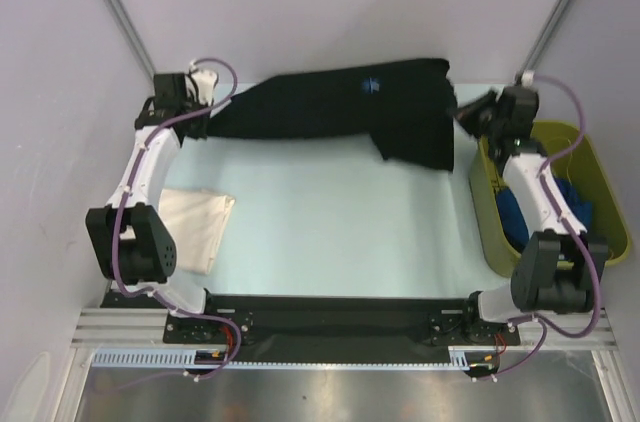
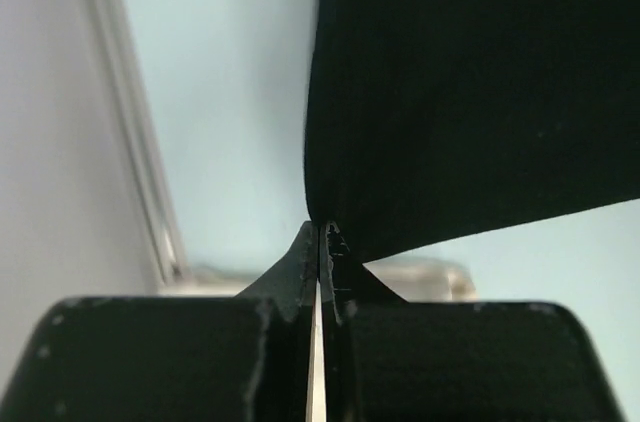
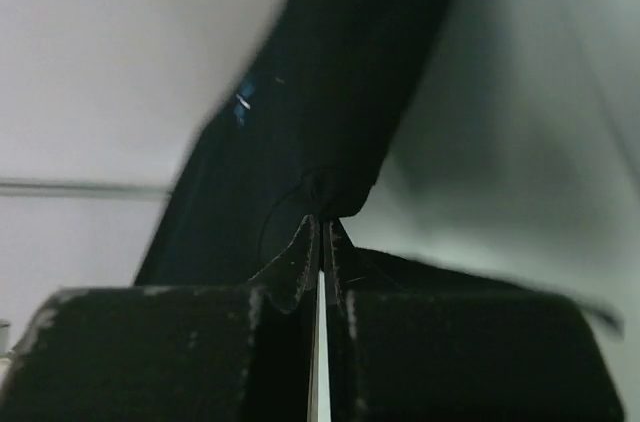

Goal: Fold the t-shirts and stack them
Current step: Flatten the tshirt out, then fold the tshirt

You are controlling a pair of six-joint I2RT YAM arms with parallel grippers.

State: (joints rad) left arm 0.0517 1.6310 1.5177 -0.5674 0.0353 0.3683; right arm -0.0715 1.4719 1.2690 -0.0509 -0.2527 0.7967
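The black t-shirt (image 1: 340, 107) hangs stretched across the far side of the table, held up at both ends. My left gripper (image 1: 207, 102) is shut on its left end; the left wrist view shows the cloth (image 2: 470, 92) pinched at the fingertips (image 2: 322, 234). My right gripper (image 1: 462, 114) is shut on its right end; the right wrist view shows the cloth (image 3: 320, 132) pinched at the tips (image 3: 321, 224). A folded cream t-shirt (image 1: 195, 225) lies at the table's left. A blue t-shirt (image 1: 515, 212) lies in the bin.
An olive-green plastic bin (image 1: 600, 192) stands at the right edge of the table, beside my right arm. Grey walls close in behind and on both sides. The pale blue table top (image 1: 340, 222) lies below the held shirt.
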